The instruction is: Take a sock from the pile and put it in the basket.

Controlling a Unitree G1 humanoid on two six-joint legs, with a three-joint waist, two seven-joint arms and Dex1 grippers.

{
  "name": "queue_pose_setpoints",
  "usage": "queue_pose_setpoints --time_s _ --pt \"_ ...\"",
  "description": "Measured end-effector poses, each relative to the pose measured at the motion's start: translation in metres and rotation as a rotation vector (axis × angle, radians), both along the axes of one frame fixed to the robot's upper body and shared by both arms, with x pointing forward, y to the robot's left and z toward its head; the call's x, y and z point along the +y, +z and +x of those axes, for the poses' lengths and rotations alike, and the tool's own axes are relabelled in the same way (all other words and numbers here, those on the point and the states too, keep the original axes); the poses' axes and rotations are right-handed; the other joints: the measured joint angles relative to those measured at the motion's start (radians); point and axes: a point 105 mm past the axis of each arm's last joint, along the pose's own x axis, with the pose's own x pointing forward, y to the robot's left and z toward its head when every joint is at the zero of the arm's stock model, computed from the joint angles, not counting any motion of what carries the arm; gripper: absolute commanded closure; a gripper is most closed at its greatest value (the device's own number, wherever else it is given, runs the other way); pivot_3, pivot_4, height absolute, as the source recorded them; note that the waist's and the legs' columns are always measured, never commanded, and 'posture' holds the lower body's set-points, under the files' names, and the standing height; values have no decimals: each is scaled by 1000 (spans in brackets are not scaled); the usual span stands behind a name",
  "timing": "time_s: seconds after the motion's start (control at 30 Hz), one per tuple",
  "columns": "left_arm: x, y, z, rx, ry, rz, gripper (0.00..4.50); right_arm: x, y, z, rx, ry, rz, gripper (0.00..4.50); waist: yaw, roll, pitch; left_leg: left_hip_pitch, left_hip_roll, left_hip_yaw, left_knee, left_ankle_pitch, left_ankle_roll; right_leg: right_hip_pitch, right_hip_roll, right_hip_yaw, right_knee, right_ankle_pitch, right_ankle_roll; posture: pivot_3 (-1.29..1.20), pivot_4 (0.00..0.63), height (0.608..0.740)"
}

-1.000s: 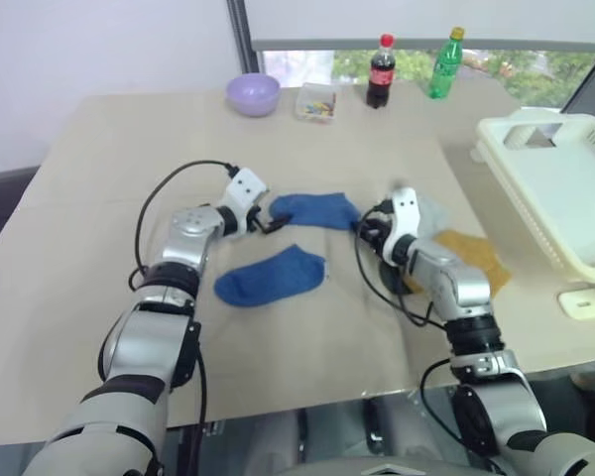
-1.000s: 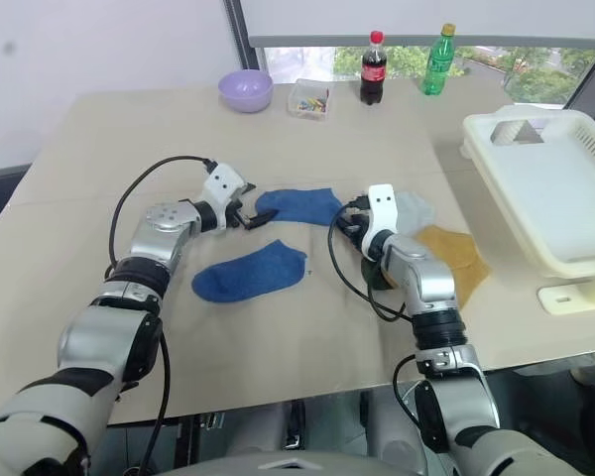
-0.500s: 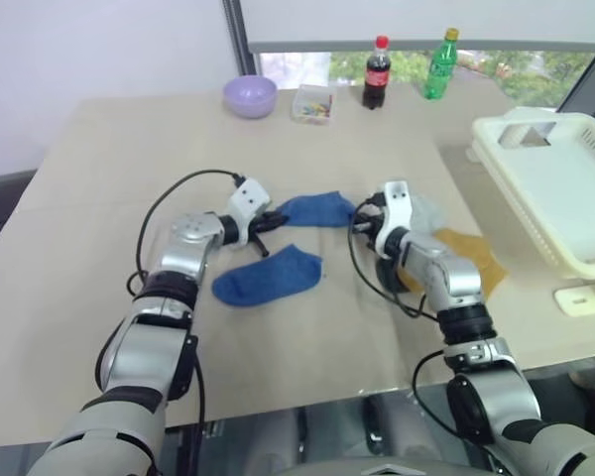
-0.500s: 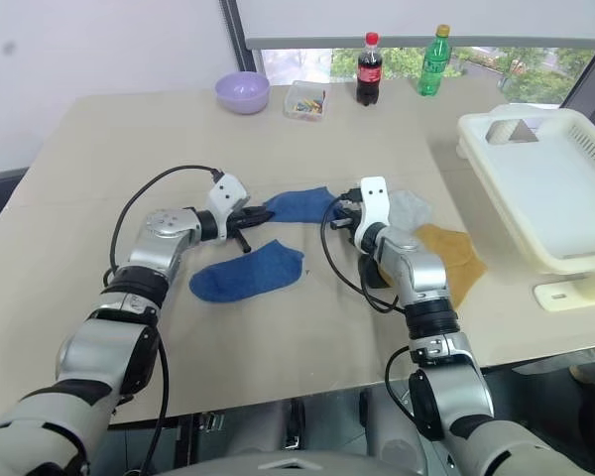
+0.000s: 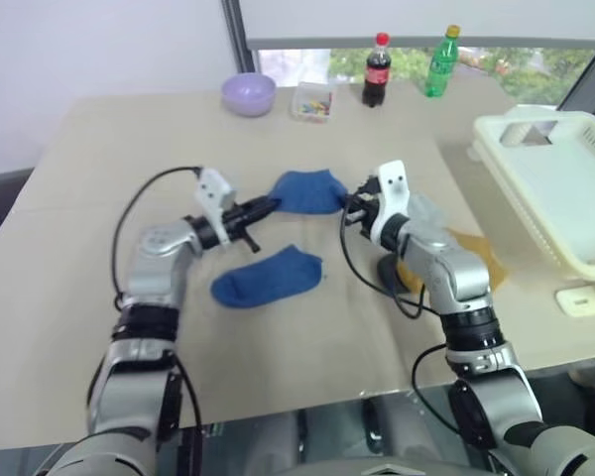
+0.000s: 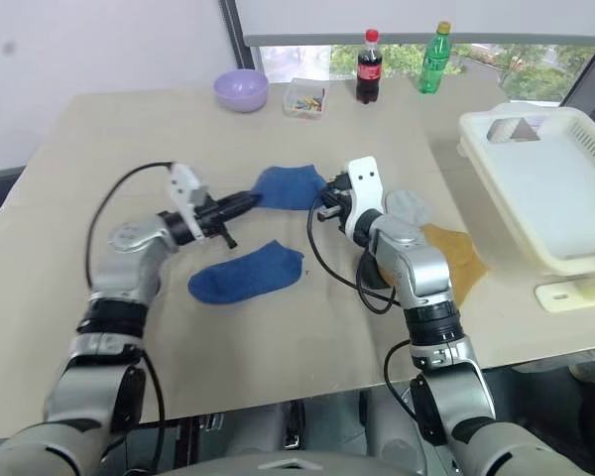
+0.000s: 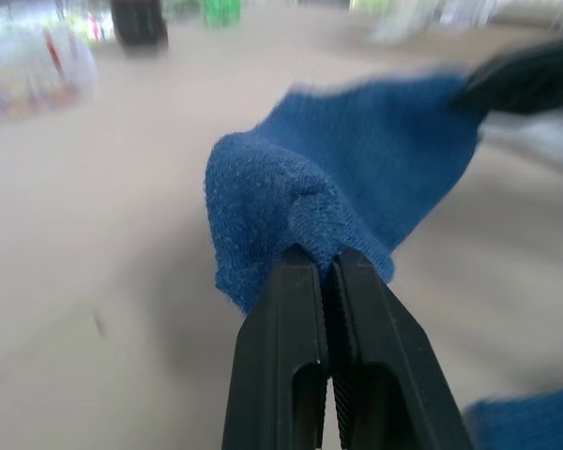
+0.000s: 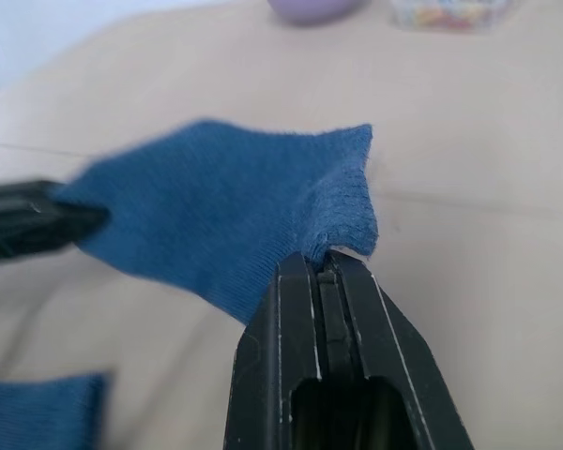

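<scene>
A royal blue sock (image 5: 305, 190) hangs stretched a little above the table, held at both ends. My left gripper (image 5: 270, 204) is shut on its left end, seen close up as a bunched fold of sock (image 7: 357, 159) above the fingers (image 7: 291, 356). My right gripper (image 5: 349, 206) is shut on the cuff (image 8: 342, 202) at the other end. A second blue sock (image 5: 268, 277) lies flat on the table below. A grey sock (image 5: 431, 216) and a mustard yellow sock (image 5: 476, 253) of the pile lie under my right forearm. The cream basket (image 5: 521, 188) stands at the right.
Along the table's far edge stand a lilac bowl (image 5: 249, 94), a small clear box (image 5: 314, 101), a cola bottle (image 5: 378, 69) and a green bottle (image 5: 440, 61). A small white object (image 5: 585, 297) lies in front of the basket.
Both grippers have shut on the far blue sock and raised it off the table. The left hand moved left; the right hand rose and shifted slightly left.
</scene>
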Motion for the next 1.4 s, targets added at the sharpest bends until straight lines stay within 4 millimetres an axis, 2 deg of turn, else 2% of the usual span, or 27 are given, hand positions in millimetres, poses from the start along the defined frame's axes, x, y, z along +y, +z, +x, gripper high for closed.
queue_pose_setpoints --time_s 0.03,0.17,0.27,0.37,0.53,0.73,1.1,1.23,1.33,1.4 --pt "8 6 -16 -7 6 7 4425 3 4 -8 -9 31 0 4500 -4 0 0 0 1 0 -1 0 0 0 0 1 0 0 0 0 150 740" --pt "26 9 -52 58 66 31 4425 3 7 -27 -2 88 -6 4500 3 0 0 1 2 0 -1 0 0 0 -1 0 0 0 0 0 150 740" --pt "27 -5 -85 137 97 65 4425 10 3 -50 38 162 -7 4500 9 0 0 2 1 0 -1 0 0 2 -3 0 0 -2 -1 0 150 740" --pt "26 -14 -106 167 157 65 4425 13 -4 -66 76 216 -11 4500 8 -1 1 3 1 1 0 1 -2 2 -3 0 -2 -3 -3 0 150 740" --pt "23 -34 -127 211 219 64 4425 22 -22 -81 157 271 -19 4500 6 -2 1 4 0 1 0 2 -3 2 -1 0 -1 -5 -1 0 150 740" --pt "28 -43 -131 195 290 83 4425 29 -26 -87 173 309 -29 4500 7 -2 1 4 0 1 0 2 -3 2 0 0 -1 -5 -1 0 150 740" --pt "22 -62 -118 194 296 91 4425 30 -40 -86 212 296 -60 4500 6 -2 1 3 0 1 -1 2 -3 2 0 0 -2 -5 -1 0 150 740" --pt "23 -72 -116 228 298 87 4500 24 -51 -87 242 289 -87 2600 6 -2 1 3 0 1 -1 2 -3 2 0 0 -2 -5 -1 0 150 740" --pt "24 -74 -117 241 285 90 4500 22 -52 -86 235 280 -97 1188 6 -2 1 3 0 1 -1 2 -3 2 0 0 -3 -5 -1 0 150 740" --pt "26 -76 -115 248 287 93 4500 17 -52 -82 200 259 -129 1188 6 -2 1 3 0 1 -1 2 -3 2 0 0 -3 -5 -1 0 150 740"
